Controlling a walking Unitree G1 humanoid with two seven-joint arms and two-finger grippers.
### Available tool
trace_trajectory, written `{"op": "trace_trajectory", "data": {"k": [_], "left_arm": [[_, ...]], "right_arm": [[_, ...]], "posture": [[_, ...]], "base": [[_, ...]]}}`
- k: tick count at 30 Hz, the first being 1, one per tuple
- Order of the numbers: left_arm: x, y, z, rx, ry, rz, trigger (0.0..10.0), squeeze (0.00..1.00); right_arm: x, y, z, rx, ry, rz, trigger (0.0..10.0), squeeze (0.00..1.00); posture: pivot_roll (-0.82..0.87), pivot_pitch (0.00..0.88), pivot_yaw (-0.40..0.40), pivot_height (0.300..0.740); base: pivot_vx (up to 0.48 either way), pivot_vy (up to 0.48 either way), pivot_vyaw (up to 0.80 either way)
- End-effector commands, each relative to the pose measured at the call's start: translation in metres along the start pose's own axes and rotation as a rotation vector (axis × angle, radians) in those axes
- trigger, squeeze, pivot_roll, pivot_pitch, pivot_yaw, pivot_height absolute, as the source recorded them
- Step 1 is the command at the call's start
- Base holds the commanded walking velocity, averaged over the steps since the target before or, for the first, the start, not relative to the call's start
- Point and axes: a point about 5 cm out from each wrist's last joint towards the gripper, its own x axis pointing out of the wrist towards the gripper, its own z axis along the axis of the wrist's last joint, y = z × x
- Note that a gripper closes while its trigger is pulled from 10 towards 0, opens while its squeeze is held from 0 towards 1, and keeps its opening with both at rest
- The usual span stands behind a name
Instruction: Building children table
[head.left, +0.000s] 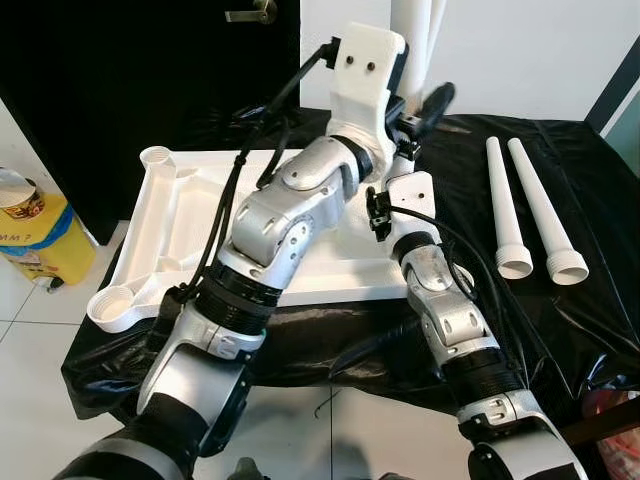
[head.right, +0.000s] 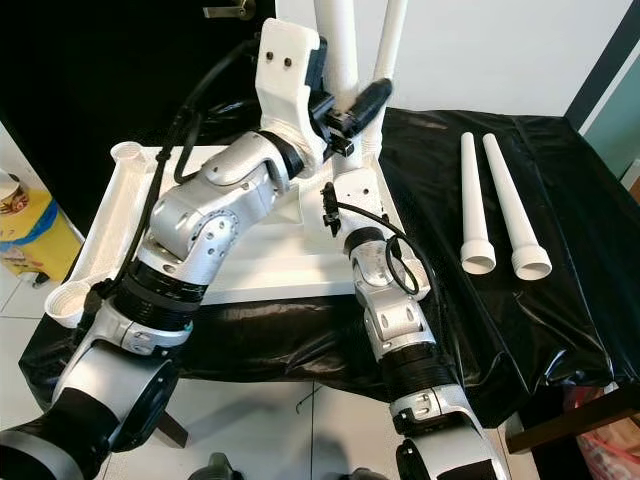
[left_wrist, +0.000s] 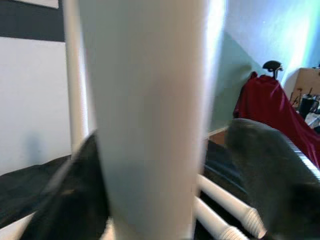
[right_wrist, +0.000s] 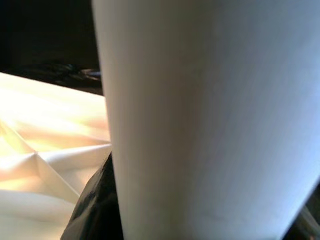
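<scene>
The white table top lies upside down on a black-draped table. Two white legs stand upright at its far side. My left gripper reaches over the top and is open around the nearer upright leg; in the left wrist view, that leg sits between the two black fingers. My right gripper is shut on the same leg lower down, close to its base. The second upright leg stands just to the right. Two loose legs lie side by side on the cloth at the right.
A yellow tub stands on the tiled floor at the left. A dark door with a handle is behind the table, beside a white wall. Something red sits by the table's near right corner.
</scene>
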Motion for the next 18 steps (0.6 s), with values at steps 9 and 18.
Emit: {"op": "trace_trajectory", "data": {"k": [9, 18], "left_arm": [[0.000, 0.001, 0.008, 0.035, -0.045, 0.010, 10.0, 0.00], [-0.006, 0.010, 0.007, 0.071, -0.068, 0.075, 10.0, 0.00]], "right_arm": [[0.004, -0.016, -0.006, 0.090, 0.058, -0.086, 10.0, 0.00], [0.006, -0.027, -0.008, 0.100, 0.068, -0.132, 10.0, 0.00]], "posture": [[0.04, 0.000, -0.064, 0.740], [0.04, 0.004, -0.065, 0.740]], "base": [[0.000, 0.000, 0.00], [0.000, 0.000, 0.00]]}}
